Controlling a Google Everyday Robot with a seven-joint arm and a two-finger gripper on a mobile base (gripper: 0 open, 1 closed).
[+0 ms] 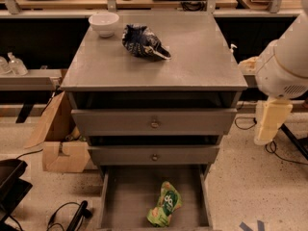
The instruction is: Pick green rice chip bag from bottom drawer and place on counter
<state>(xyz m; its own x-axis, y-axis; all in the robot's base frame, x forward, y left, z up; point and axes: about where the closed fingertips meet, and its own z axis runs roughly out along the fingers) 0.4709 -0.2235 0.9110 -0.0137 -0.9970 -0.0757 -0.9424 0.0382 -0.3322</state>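
Observation:
The green rice chip bag (pixel 165 205) lies in the open bottom drawer (pixel 125 196), right of its middle and tilted. The counter (pixel 192 57) is the grey top of the cabinet. My gripper (pixel 266 124) is the cream part hanging below the white arm (pixel 284 66), right of the cabinet at the height of the upper drawers. It is well above and to the right of the bag and holds nothing that I can see.
A white bowl (pixel 104 23) and a dark blue-and-white snack bag (pixel 142 41) sit at the back of the counter. The two upper drawers (pixel 154 124) are closed. A cardboard box (pixel 60 138) stands left of the cabinet. Cables lie on the floor.

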